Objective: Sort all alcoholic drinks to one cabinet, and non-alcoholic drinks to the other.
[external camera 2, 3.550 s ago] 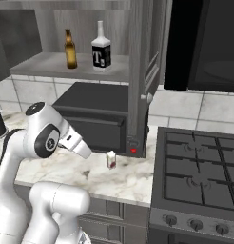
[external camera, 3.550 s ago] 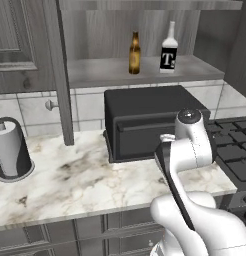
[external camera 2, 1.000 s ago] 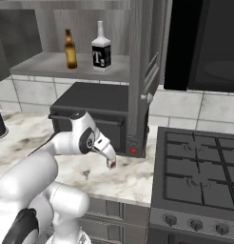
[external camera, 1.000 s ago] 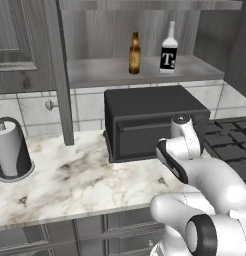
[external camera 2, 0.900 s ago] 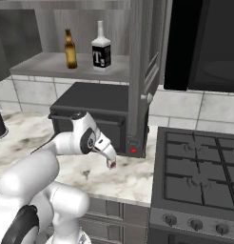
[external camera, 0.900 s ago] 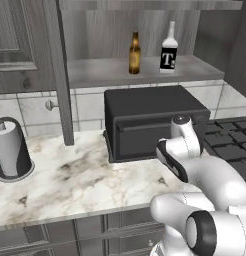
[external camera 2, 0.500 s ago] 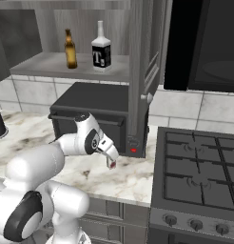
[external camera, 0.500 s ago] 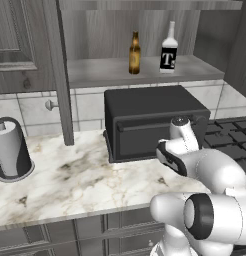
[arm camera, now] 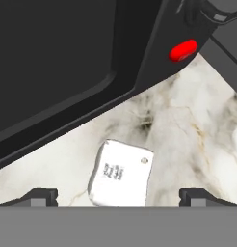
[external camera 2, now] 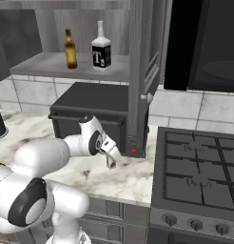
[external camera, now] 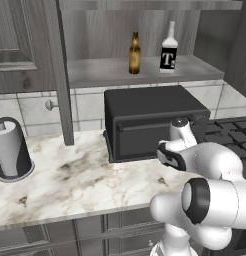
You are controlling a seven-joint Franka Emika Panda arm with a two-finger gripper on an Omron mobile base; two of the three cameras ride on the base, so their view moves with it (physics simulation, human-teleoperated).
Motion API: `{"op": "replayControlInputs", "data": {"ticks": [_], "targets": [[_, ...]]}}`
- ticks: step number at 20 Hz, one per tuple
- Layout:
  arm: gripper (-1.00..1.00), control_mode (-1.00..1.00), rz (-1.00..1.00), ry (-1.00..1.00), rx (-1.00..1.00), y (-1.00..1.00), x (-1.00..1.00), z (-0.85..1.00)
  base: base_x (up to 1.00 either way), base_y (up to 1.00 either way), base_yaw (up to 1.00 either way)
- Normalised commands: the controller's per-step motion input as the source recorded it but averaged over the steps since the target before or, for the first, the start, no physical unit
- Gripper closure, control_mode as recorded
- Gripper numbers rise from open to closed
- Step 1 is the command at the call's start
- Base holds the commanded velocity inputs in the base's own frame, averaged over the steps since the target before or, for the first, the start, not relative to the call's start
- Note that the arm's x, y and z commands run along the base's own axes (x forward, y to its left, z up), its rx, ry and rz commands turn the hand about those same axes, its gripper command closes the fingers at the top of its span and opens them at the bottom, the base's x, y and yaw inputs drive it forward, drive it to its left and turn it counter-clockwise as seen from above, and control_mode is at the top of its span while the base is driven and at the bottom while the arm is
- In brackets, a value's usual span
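Arm lowered twd counter, fingers wide over white carton

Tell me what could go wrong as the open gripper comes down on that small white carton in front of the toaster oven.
The carton sits skewed between the open gripper's fingertips, so closing may twist or tip it. It lies close to the toaster oven, so the fingers could scrape the oven's front. If lifted toward the shelf, the arm might knock the beer bottle or the white bottle.

The arm folds forward and down, its tool pointing downward with jaws spread wide
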Motion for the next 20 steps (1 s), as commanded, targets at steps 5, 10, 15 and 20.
{"op": "replayControlInputs", "data": {"ticks": [5,10,15,20], "targets": [[-1.00,-1.00,0.00,0.00,0.00,-0.10,0.05,-0.12,0.00,0.00,0.00],[-1.00,-1.00,0.00,0.00,0.00,-0.03,0.10,-0.13,0.00,0.00,0.00],[1.00,-1.00,0.00,0.00,0.00,0.00,0.05,-0.12,0.00,0.00,0.00],[1.00,-1.00,0.00,-0.02,0.01,0.00,-0.04,0.00,0.00,0.00,0.00]]}}
